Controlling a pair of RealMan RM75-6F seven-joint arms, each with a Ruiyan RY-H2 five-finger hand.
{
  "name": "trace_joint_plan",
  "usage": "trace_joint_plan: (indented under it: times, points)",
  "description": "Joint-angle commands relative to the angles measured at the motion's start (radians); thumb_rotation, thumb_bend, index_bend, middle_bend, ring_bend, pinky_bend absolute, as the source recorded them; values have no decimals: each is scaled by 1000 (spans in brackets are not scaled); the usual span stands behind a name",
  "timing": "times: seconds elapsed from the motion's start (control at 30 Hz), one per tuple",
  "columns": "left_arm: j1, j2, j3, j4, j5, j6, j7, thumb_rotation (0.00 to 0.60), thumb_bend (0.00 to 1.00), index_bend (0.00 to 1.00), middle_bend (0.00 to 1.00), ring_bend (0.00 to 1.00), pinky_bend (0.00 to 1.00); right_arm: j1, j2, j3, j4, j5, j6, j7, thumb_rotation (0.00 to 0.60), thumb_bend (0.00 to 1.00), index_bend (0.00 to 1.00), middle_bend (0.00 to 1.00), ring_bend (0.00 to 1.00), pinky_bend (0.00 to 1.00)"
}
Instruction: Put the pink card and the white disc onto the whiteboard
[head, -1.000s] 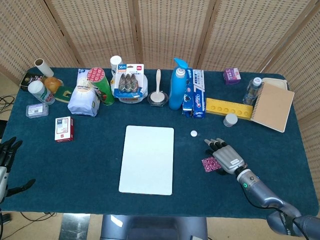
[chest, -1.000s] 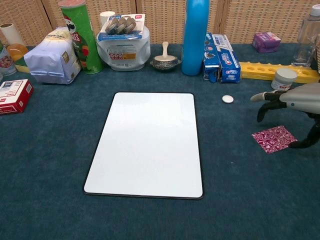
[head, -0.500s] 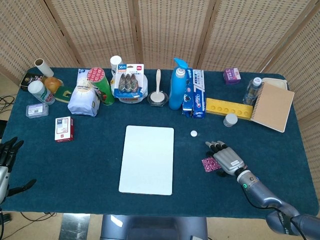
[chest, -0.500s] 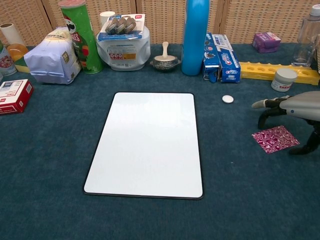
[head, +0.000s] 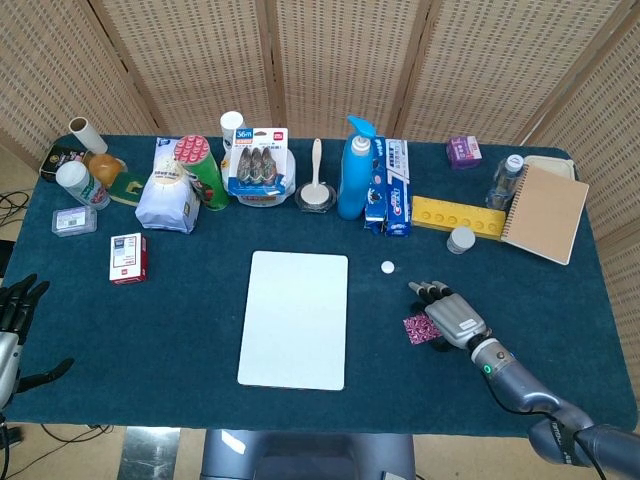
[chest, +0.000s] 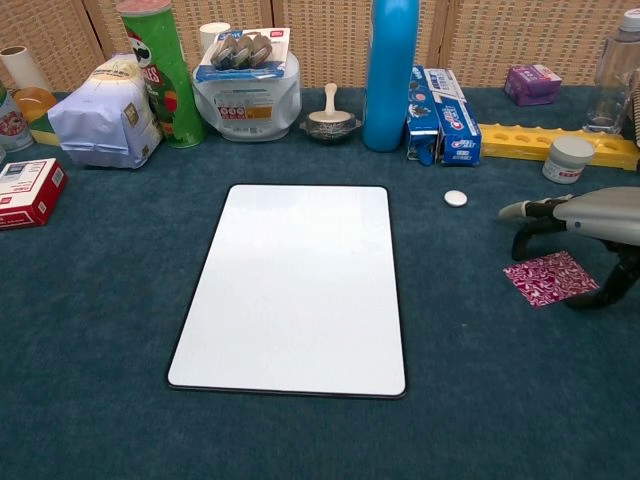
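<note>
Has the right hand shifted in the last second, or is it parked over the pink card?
Yes. The right hand has sunk toward the pink patterned card lying flat on the dark blue tablecloth, which has not moved.

glossy whiteboard (chest: 295, 285), matt cloth table (chest: 90, 330)

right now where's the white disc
In the head view the white disc lies on the cloth right of the whiteboard, in front of the toothpaste boxes.

Bare blue surface (chest: 470, 330) between the right hand (chest: 585, 215) and the whiteboard (chest: 295, 285), white disc (chest: 456, 198) just beyond its fingertips, jar (chest: 566, 158), yellow tray (chest: 530, 141), boxes (chest: 440, 100) and bottle (chest: 392, 60) farther back.
</note>
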Motion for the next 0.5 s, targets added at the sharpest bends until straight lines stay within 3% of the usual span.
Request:
trace_joint_plan:
  times: [0.03, 0.17, 0.5]
  points:
    - [0, 1, -2, 0, -2, 2, -3, 600, 47, 0, 0, 0, 0, 0, -1, -3, 0, -3, 8, 7, 600, 338, 416, 9, 0, 0]
    - [0, 2, -3, -1, -4, 2, -7, 600, 46, 0, 0, 0, 0, -2, 1, -6, -4, -16, 33, 15, 600, 348, 462, 16, 0, 0]
    - [2, 2, -1, 0, 1, 6, -8, 600, 47, 0, 0, 0, 0, -8, 2, -10, -11, -31, 74, 38, 600, 350, 465, 26, 0, 0]
